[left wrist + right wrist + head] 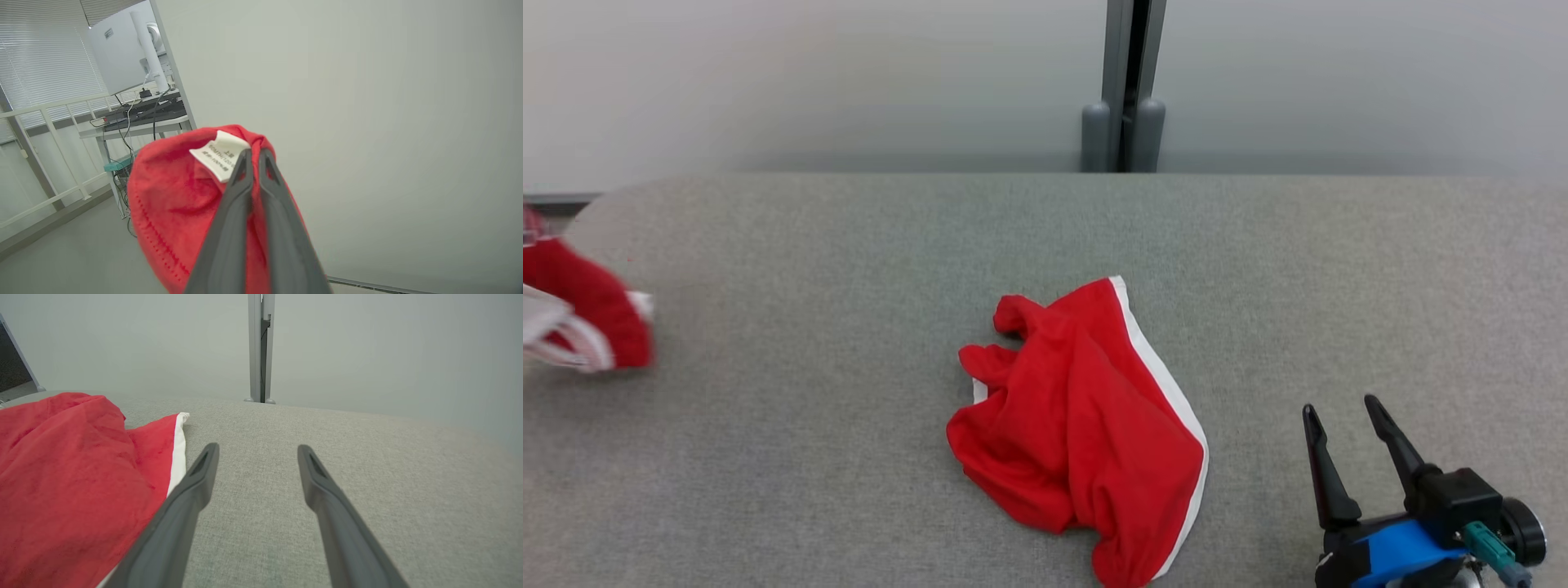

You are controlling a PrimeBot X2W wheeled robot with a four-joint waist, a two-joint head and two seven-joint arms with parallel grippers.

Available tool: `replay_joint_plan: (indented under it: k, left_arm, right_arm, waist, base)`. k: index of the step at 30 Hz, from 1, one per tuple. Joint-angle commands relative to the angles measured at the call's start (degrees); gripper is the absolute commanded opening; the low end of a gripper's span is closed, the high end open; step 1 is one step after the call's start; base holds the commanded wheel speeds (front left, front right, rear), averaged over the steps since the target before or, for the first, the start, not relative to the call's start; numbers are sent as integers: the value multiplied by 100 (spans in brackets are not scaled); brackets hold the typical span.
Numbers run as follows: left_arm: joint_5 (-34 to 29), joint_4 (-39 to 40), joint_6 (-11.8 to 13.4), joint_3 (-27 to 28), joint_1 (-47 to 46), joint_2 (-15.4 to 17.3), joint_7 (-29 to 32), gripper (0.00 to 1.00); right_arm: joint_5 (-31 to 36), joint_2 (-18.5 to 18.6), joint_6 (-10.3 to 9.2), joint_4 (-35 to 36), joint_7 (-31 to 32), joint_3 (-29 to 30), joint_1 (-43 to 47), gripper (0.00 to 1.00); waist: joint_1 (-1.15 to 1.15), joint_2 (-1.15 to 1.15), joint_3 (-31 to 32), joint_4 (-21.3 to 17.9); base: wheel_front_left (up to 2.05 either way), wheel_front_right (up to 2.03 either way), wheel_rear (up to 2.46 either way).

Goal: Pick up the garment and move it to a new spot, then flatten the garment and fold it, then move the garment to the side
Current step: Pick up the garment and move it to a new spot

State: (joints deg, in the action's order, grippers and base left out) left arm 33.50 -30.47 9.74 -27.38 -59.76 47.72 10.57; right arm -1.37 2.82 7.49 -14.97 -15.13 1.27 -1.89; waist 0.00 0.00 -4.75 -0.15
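Observation:
A red garment [171,196] with a white label is pinched between my left gripper's [255,153] shut fingers and held up in the air in front of a pale wall. In the head view this same red and white garment [596,314] shows blurred at the far left edge, over the table's left end. A second red garment with a white band [1078,425] lies crumpled in the middle of the grey table [849,245]. My right gripper [1340,404] stands open at the lower right, just right of that crumpled garment [69,477], fingers [192,490] empty and low over the tabletop.
A grey partition wall with a metal post [1123,90] runs along the table's far edge. In the left wrist view a desk with a monitor [135,118] and a white railing [49,122] stand beyond the table's left end.

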Motion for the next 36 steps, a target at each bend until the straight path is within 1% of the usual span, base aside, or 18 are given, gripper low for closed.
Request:
replay_joint_plan:
  k: [1,4,7,9,12,15,19,20,21,22,24,27,30,36]
  left_arm:
    - [29,-41,23,96,-71,148,-26,0]
    - [90,-149,104,266,-34,412,-104,0]
    - [187,-291,185,384,68,529,-113,0]
    - [246,-405,247,452,146,538,-168,0]
    - [407,-662,308,533,359,441,-215,0]
    - [687,-1057,370,667,658,242,-312,0]
    - [1062,-1592,359,906,1049,0,-505,0]
    - [1143,-1727,367,961,1141,-56,-570,28]
    - [1262,-1868,357,1029,1228,-139,-601,73]
    - [1364,-1969,304,1098,1306,-218,-625,100]
    - [1565,-2150,163,1187,1441,-392,-641,100]
    - [1688,-2289,-95,1208,1580,-542,-777,100]
    - [1767,-2271,-347,1265,1539,-709,-1103,100]
    - [1456,-1899,-804,925,1279,-814,-1504,100]
  right_arm:
    - [82,13,1,55,-4,-7,-91,100]
    - [228,13,1,139,-4,-39,-239,100]
    - [338,14,1,235,-4,-54,-372,100]
    - [400,13,1,310,-4,-67,-447,100]
    - [445,13,1,408,-4,-79,-527,100]
    - [452,12,1,447,-4,-111,-615,100]
    - [401,13,1,497,-4,-158,-694,100]
    - [406,12,1,512,-4,-163,-717,100]
    - [404,13,1,521,-4,-157,-725,100]
    - [403,13,1,524,-4,-150,-721,100]
    - [408,13,1,508,-4,-142,-722,100]
    - [405,12,1,482,-4,-145,-728,100]
    - [420,13,1,465,-4,-128,-751,100]
    - [463,13,1,376,-4,-123,-672,100]
  waist:
    - [0,0,-176,20]
    - [0,0,-567,-57]
    - [0,0,-933,-151]
    - [0,0,-1197,-215]
    - [0,0,-1553,-299]
    - [0,0,-1800,-372]
    - [0,0,-1996,-476]
    - [0,0,-2026,-491]
    - [0,0,-2041,-498]
    - [0,0,-2052,-500]
    - [0,0,-2054,-490]
    - [0,0,-2002,-435]
    - [0,0,-1899,-344]
    - [0,0,-1462,-137]
  base:
    - [0,0,0]
    - [0,0,0]
    - [0,0,0]
    - [0,0,0]
    - [0,0,0]
    - [0,0,0]
    - [0,0,0]
    - [0,0,0]
    - [0,0,0]
    - [0,0,0]
    - [0,0,0]
    - [0,0,0]
    - [0,0,0]
    - [0,0,0]
